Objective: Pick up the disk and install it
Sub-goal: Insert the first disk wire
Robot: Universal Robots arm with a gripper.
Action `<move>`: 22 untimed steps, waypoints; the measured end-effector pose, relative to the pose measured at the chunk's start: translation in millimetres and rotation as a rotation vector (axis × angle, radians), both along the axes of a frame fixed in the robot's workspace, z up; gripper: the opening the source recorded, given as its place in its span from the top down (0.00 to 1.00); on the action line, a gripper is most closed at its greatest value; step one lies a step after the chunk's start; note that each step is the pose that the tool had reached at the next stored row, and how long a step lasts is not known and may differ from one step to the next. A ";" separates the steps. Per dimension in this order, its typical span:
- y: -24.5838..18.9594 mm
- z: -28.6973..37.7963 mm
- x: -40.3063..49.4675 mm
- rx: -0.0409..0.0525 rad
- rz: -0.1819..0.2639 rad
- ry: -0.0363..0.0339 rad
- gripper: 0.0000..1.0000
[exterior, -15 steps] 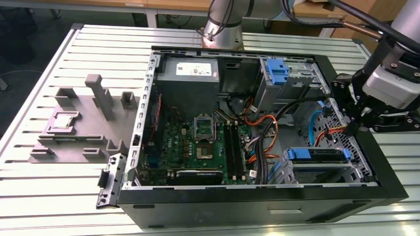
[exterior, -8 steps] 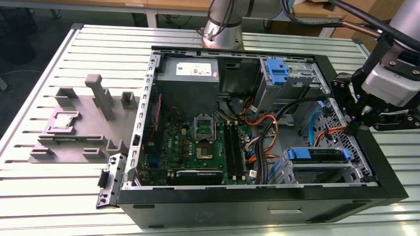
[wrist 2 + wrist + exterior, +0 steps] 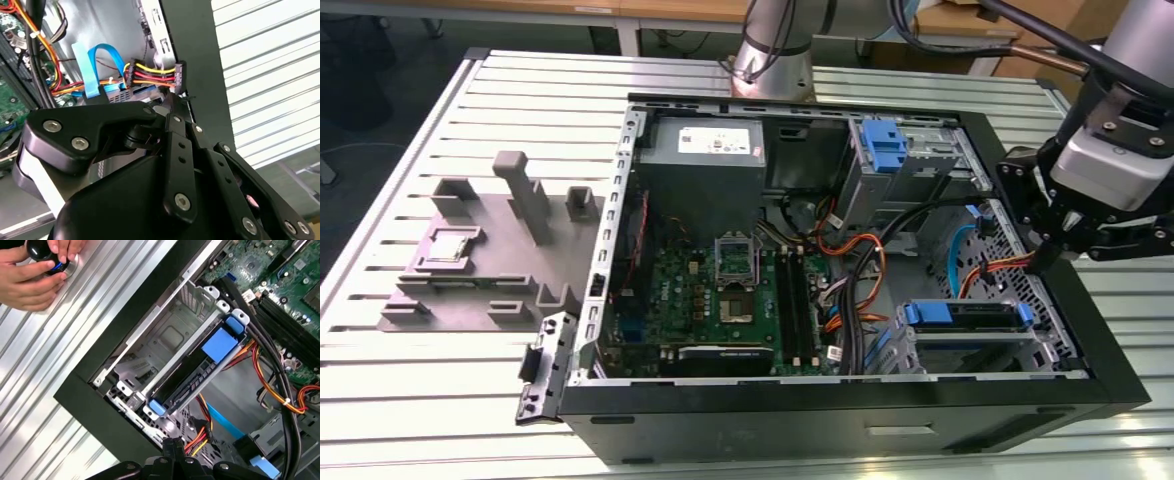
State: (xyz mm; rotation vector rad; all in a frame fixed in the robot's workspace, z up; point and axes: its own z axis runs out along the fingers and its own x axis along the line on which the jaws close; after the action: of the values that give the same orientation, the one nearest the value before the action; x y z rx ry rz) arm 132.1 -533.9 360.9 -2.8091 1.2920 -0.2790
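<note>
The disk (image 3: 967, 316) sits edge-up in the drive cage at the case's front corner, on the exterior view's right, its blue carrier tab on top. In the first wrist view the disk (image 3: 192, 382) lies slotted in the metal cage, with a blue tab at one end and a blue clip at the other. My gripper (image 3: 1049, 262) hangs over the case's side wall, just behind the cage and apart from the disk. Its fingers meet at the tips in both wrist views, with nothing between them. The gripper (image 3: 172, 102) points at a connector (image 3: 155, 75) with red, yellow and black wires.
The open black computer case (image 3: 854, 400) lies on a slatted metal table. A grey power supply (image 3: 707, 150), a bare blue bracket (image 3: 887, 145), the motherboard (image 3: 720, 290) and orange and blue cables fill it. A grey fixture (image 3: 494, 240) stands outside. A person's hands (image 3: 35, 272) hold a black knob on the table.
</note>
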 end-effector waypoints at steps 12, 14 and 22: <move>1.7 -2.2 0.0 -0.0150 0.108 -0.0404 0.90; 2.6 -2.6 0.0 -0.0183 0.117 -0.0472 0.90; 3.4 -2.7 -2.6 -0.0302 0.147 -0.0596 0.90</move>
State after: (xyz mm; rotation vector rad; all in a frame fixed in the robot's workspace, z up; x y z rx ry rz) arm 129.6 -530.5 358.2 -2.8777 1.0727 -0.3758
